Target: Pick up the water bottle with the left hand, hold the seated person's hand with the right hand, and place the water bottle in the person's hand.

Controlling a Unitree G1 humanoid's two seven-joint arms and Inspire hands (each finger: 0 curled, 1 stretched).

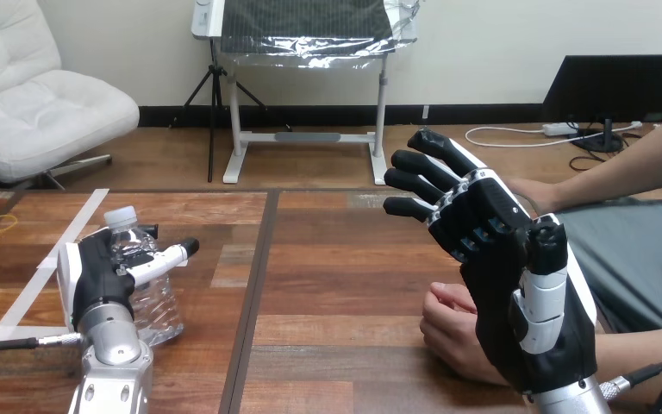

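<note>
Head view: the water bottle [157, 302] was a clear, thin-walled plastic one, crinkled along its sides, with a white screw cap [121, 217]. It stood at the left of the wooden table [327, 259], leaning a little. The left hand [99, 276] was wrapped round its upper half, white back shell facing left and one jointed finger laid across the bottle's front. A strip of white tape [56, 259] ran over the dark, glossy planks just beside it. Well apart, at the right, the right hand [500, 259] was raised with its black fingers straight and fanned, holding nothing. The person's hand [448, 332] rested on the table as a loose fist just behind that palm; whether they touched could not be told.
</note>
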